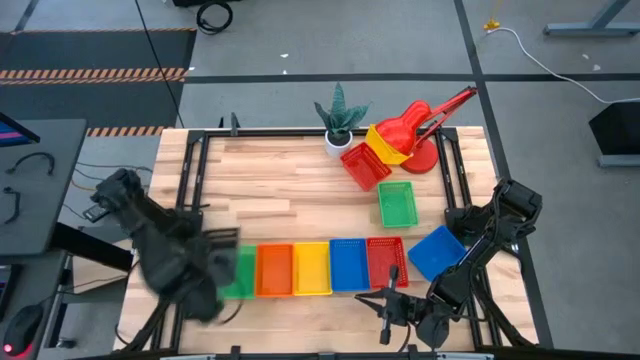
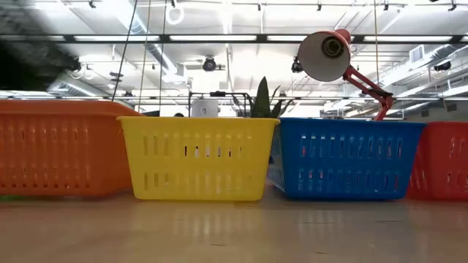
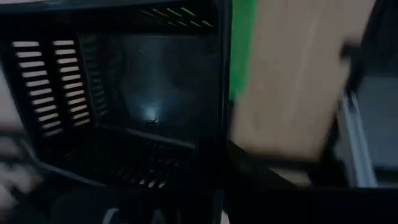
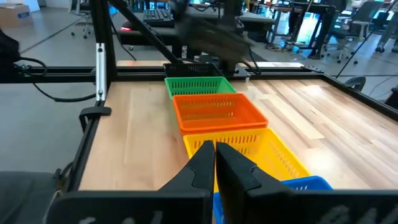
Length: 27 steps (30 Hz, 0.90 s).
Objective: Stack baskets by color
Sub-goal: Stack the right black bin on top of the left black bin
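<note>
Five baskets stand side by side along the near edge: green (image 1: 242,272), orange (image 1: 274,270), yellow (image 1: 311,268), blue (image 1: 349,265), red (image 1: 387,262). A second blue basket (image 1: 437,251) lies right of them and a second green one (image 1: 397,203) behind the row's right end. A red one (image 1: 364,166) and a yellow one (image 1: 388,144) lean by the lamp. My left gripper (image 1: 205,272), blurred, hangs over the row's left end, shut on a black basket (image 3: 124,93). My right gripper (image 4: 215,158) is shut and empty, level, near the row's right end. My left gripper carries the black basket close under its wrist, open side up, so that its slotted walls (image 3: 53,81) and floor fill the left wrist view. The gripper points straight down. The place of contact lies in the dark at the picture's bottom, so the part held does not show.
A red desk lamp (image 1: 430,130) and a small potted plant (image 1: 338,125) stand at the far edge. Black frame rails (image 1: 195,190) run along the table's left and right sides. Bare wood lies in the table's middle and far left.
</note>
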Tool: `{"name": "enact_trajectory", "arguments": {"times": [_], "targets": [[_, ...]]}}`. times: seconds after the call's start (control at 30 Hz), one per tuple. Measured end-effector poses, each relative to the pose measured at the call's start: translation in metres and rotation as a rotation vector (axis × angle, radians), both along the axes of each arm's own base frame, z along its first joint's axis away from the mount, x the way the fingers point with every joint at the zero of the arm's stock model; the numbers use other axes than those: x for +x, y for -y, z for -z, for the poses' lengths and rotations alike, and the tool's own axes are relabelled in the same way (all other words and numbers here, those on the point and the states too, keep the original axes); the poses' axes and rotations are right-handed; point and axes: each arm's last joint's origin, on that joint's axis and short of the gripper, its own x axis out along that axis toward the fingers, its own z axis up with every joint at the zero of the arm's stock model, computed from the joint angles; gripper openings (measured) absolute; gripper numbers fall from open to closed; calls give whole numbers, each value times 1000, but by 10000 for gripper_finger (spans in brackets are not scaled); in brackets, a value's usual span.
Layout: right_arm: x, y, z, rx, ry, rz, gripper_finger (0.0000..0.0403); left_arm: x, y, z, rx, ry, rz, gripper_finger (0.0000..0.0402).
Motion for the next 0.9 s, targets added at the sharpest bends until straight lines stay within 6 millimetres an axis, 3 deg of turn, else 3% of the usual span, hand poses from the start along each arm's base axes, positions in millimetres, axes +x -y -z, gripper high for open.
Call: {"name": "enact_trajectory", "arguments": {"times": [0.13, 0.27, 0.57, 0.77, 0.9], "targets": [[4, 3, 0, -9, 0, 11, 20, -29, 30, 8, 8, -42, -84, 14], [5, 5, 0, -9, 0, 17, 20, -45, 49, 19, 53, -54, -93, 14], [6, 5, -1, -3, 5, 18, 20, -35, 75, 59, 217, -75, 73, 14], [6, 5, -1, -3, 5, 17, 20, -43, 66, 94, 307, -240, -36, 14], [6, 5, -1, -3, 5, 17, 20, -47, 63, 102, 345, -239, -16, 14]]}}
